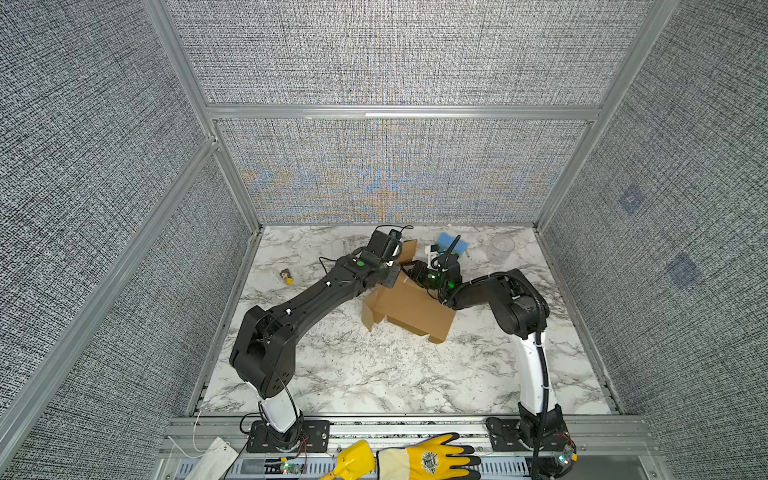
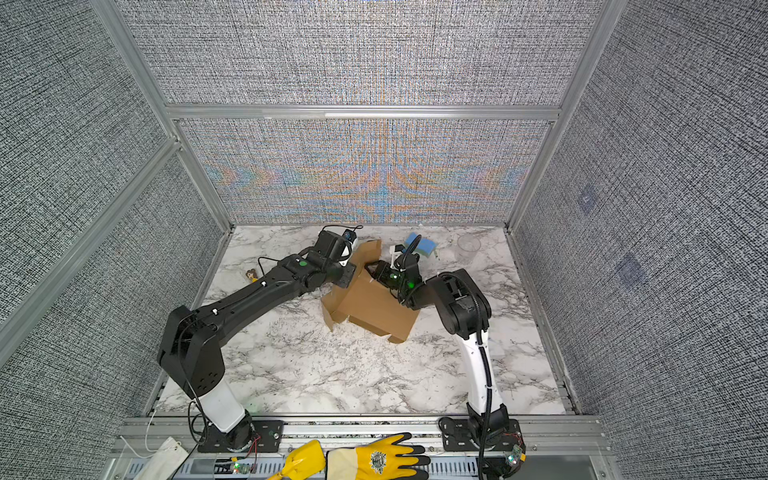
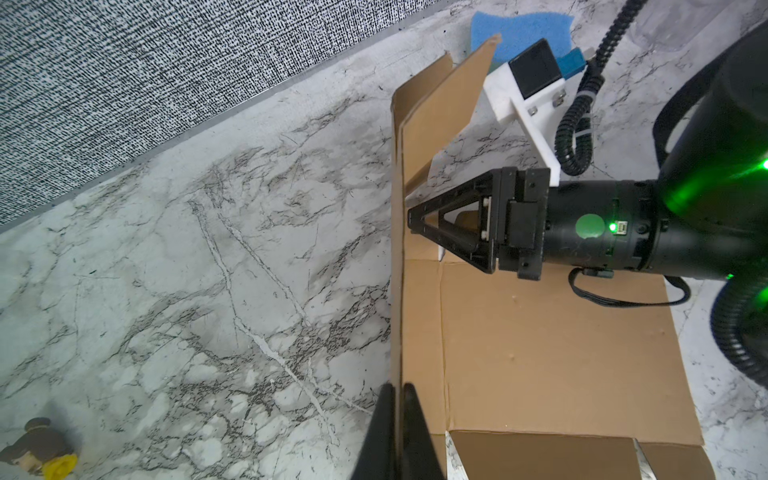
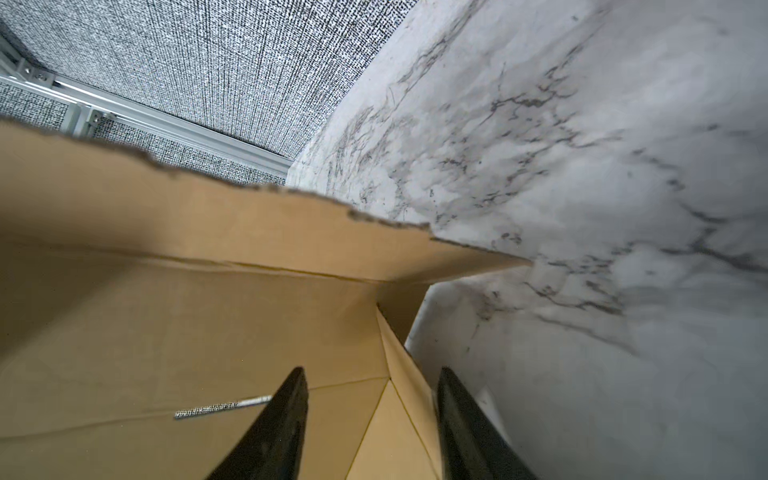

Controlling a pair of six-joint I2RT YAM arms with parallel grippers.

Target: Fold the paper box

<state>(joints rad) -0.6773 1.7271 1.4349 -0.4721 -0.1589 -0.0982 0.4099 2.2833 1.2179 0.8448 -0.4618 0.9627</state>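
Note:
The paper box (image 1: 409, 309) (image 2: 374, 309) is brown cardboard, partly folded, lying on the marble table towards the back. One long wall (image 3: 397, 249) stands upright. My left gripper (image 3: 399, 388) (image 1: 392, 277) is shut on that wall's edge, one finger on each face. My right gripper (image 4: 371, 374) (image 3: 411, 220) reaches in from the other side, and its tips meet the inner face of the same wall. Its jaws stand apart and straddle a folded corner flap (image 4: 399, 374). One finger is inside the box and the other is over the marble.
A blue sponge (image 1: 451, 243) (image 3: 519, 33) and a clear cup (image 1: 500, 249) sit behind the box near the back wall. A small figurine (image 1: 286, 276) (image 3: 41, 451) lies to the left. A yellow glove (image 1: 419, 457) rests outside the front rail. Fabric walls enclose three sides.

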